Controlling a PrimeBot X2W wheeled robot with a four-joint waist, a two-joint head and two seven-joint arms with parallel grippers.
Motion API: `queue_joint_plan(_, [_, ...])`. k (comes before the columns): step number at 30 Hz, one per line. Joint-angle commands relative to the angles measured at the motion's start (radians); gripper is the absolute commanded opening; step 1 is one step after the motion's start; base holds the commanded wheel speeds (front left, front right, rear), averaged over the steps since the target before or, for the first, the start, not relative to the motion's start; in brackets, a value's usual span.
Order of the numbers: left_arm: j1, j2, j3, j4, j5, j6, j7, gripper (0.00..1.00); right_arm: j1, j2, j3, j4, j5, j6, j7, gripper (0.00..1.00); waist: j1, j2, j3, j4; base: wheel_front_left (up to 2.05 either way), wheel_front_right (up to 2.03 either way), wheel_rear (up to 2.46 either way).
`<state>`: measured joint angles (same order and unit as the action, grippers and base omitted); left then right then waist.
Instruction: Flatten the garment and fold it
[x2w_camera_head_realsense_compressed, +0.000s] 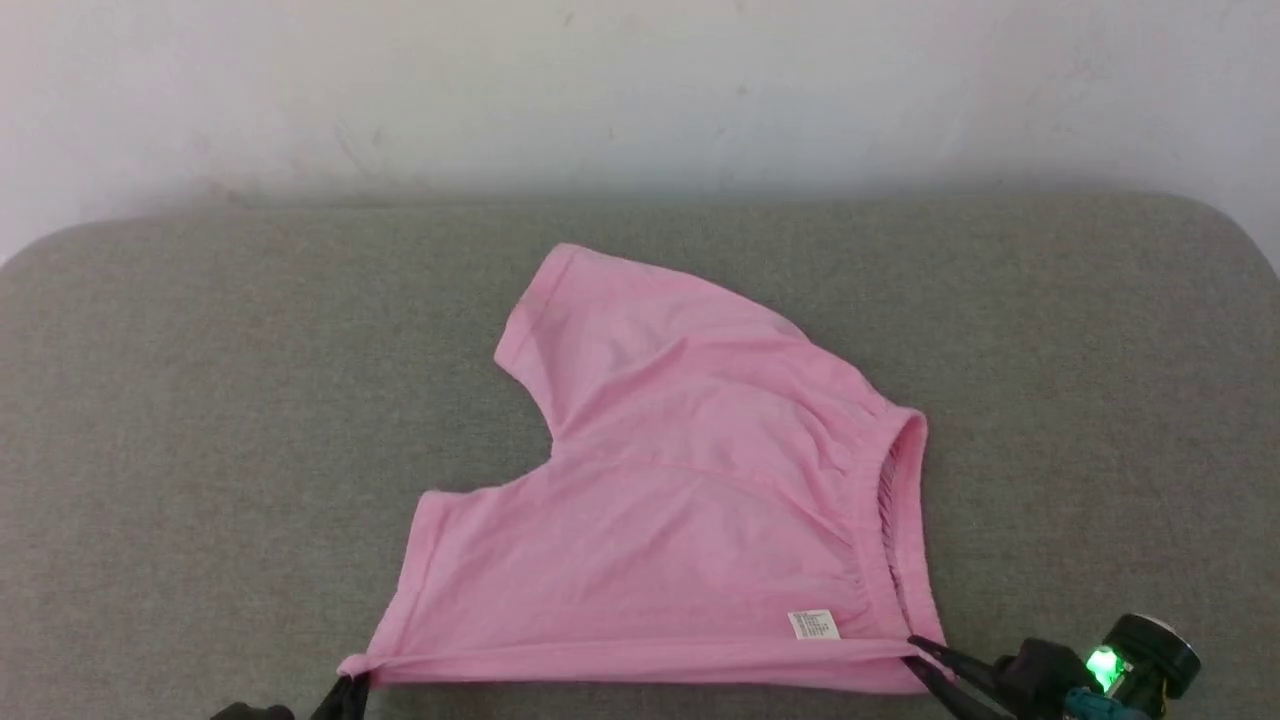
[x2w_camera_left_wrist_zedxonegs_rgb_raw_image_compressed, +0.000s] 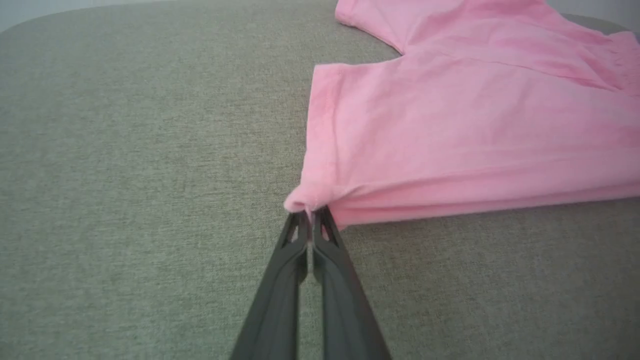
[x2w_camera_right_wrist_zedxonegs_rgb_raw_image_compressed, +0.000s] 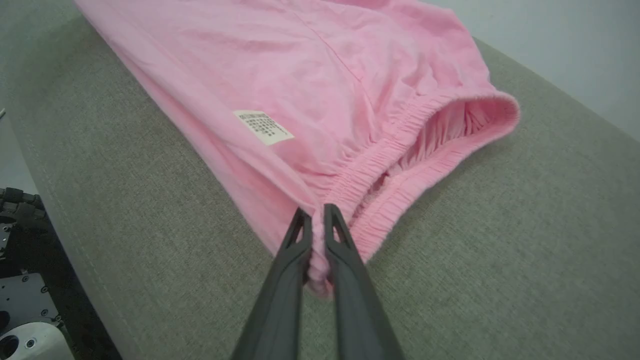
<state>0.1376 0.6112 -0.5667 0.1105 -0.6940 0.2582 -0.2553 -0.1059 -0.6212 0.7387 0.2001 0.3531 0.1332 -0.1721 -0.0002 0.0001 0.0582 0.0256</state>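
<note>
The light-pink garment (x2w_camera_head_realsense_compressed: 680, 500) lies spread on the grey cushion, its gathered waistband (x2w_camera_head_realsense_compressed: 895, 520) at the right and a small white label (x2w_camera_head_realsense_compressed: 813, 625) near the front edge. My left gripper (x2w_camera_head_realsense_compressed: 350, 682) is shut on the garment's front left corner (x2w_camera_left_wrist_zedxonegs_rgb_raw_image_compressed: 305, 200), the cloth bunched at its tips. My right gripper (x2w_camera_head_realsense_compressed: 918, 655) is shut on the front right corner by the waistband (x2w_camera_right_wrist_zedxonegs_rgb_raw_image_compressed: 380, 160), pink cloth (x2w_camera_right_wrist_zedxonegs_rgb_raw_image_compressed: 316, 270) pinched between its fingers. The front hem is drawn taut between the two grippers. One leg (x2w_camera_head_realsense_compressed: 570, 300) points toward the back.
The grey cushion (x2w_camera_head_realsense_compressed: 200, 450) stretches wide on both sides of the garment, with a pale wall (x2w_camera_head_realsense_compressed: 640, 90) behind it. The cushion's front edge (x2w_camera_right_wrist_zedxonegs_rgb_raw_image_compressed: 60, 240) lies well in front of both grippers, toward the robot. Dark robot hardware (x2w_camera_right_wrist_zedxonegs_rgb_raw_image_compressed: 20, 280) sits below that edge.
</note>
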Motion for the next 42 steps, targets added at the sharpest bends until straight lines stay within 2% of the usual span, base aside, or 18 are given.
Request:
queue_joint_plan(1, [0.003, 0.023, 0.021, -0.016, 0.001, 0.025, 0.000, 0.00, 0.028, 0.000, -0.035, -0.031, -0.015, -0.002, 0.013, 0.00, 0.0002, -0.0001, -0.016, 0.010, 0.00, 0.00, 0.00])
queue_joint_plan(4, [-0.034, 0.044, 0.026, -0.038, 0.031, 0.028, -0.001, 0.00, 0.044, 0.015, -0.092, -0.085, -0.040, -0.002, 0.027, 0.00, 0.0002, -0.0001, -0.018, 0.013, 0.00, 0.00, 0.00])
queue_joint_plan(7, [-0.123, 0.064, 0.022, -0.043, 0.075, 0.014, 0.010, 0.00, 0.035, 0.039, -0.152, -0.126, -0.058, -0.002, 0.040, 0.00, 0.0002, -0.0001, -0.009, 0.009, 0.00, 0.00, 0.00])
queue_joint_plan(13, [-0.372, 0.051, -0.001, 0.015, 0.143, -0.060, 0.044, 0.00, -0.014, 0.082, -0.255, -0.169, -0.087, -0.002, 0.070, 0.00, 0.0002, -0.0001, 0.048, -0.021, 0.00, 0.00, 0.00])
queue_joint_plan(19, [-0.574, 0.021, -0.011, 0.112, 0.175, -0.118, 0.070, 0.00, -0.087, 0.110, -0.286, -0.160, -0.071, -0.002, 0.101, 0.00, 0.0002, -0.0001, 0.135, -0.065, 0.00, 0.00, 0.00])
queue_joint_plan(25, [-0.774, -0.033, -0.010, 0.267, 0.193, -0.164, 0.065, 0.00, -0.222, 0.139, -0.294, -0.084, -0.067, -0.002, 0.094, 0.00, 0.0002, -0.0001, 0.250, -0.108, 0.00, 0.00, 0.00])
queue_joint_plan(32, [-0.953, -0.070, -0.030, 0.454, 0.232, -0.208, 0.055, 0.00, -0.388, 0.182, -0.241, 0.014, -0.075, -0.002, 0.088, 0.00, 0.0002, -0.0001, 0.369, -0.149, 0.00, 0.00, 0.00])
queue_joint_plan(38, [-1.070, -0.114, -0.045, 0.614, 0.252, -0.236, 0.032, 0.00, -0.483, 0.198, -0.190, 0.108, -0.083, -0.002, 0.094, 0.00, 0.0002, -0.0001, 0.426, -0.164, 0.00, 0.00, 0.00])
queue_joint_plan(42, [-1.139, -0.148, -0.071, 0.730, 0.271, -0.274, 0.022, 0.00, -0.517, 0.196, -0.152, 0.142, -0.068, -0.002, 0.093, 0.00, 0.0002, -0.0001, 0.444, -0.170, 0.00, 0.00, 0.00])
